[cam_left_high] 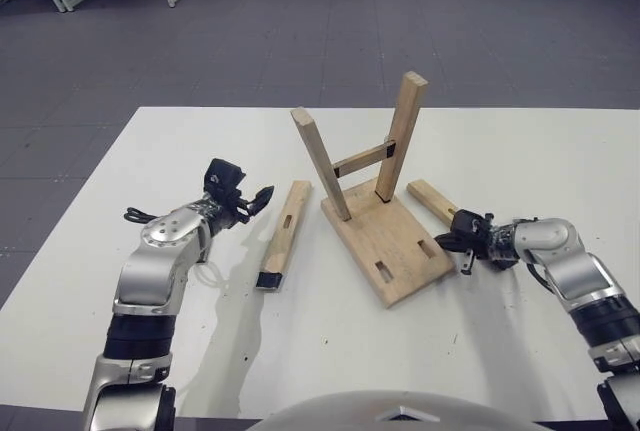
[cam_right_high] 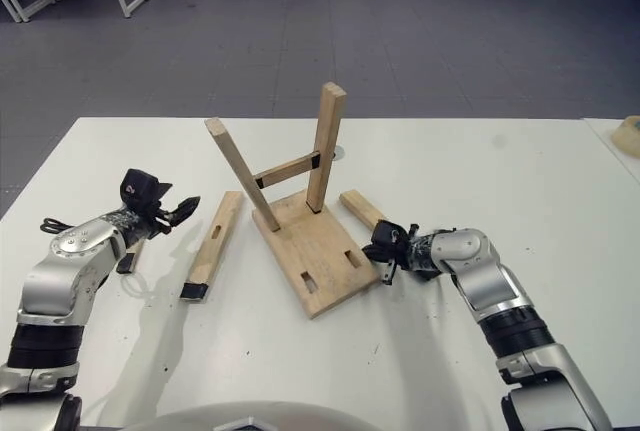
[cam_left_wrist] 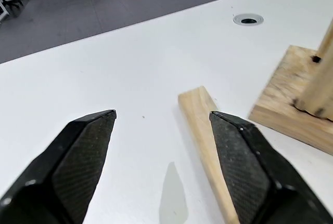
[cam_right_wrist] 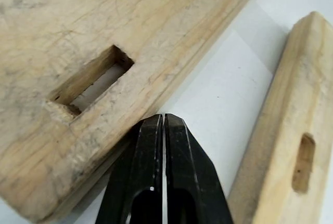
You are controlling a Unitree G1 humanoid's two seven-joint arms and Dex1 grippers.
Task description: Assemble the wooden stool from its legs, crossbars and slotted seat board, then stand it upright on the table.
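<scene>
Board [cam_left_high: 385, 241], mid-tabletop [cam_left_high: 520, 151], carries two upright legs [cam_left_high: 322, 166]. Left gripper [cam_left_high: 258, 199], fingers released, hovers over the loose leg [cam_left_high: 283, 233] at its 9 o'clock. Right gripper [cam_left_high: 462, 251], clenched empty, sits at its 3 o'clock edge; a shove could topple them.

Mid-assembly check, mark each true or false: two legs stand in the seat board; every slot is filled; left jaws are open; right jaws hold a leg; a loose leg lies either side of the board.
1. Two upright legs stand in the seat board, joined by a crossbar: true.
2. Every slot filled: false, the two near slots are empty.
3. The left gripper has its jaws open: true.
4. The right gripper holds a leg: false, its jaws are shut, empty, at the board's edge.
5. The left loose leg and right loose leg flank the board: true.
</scene>
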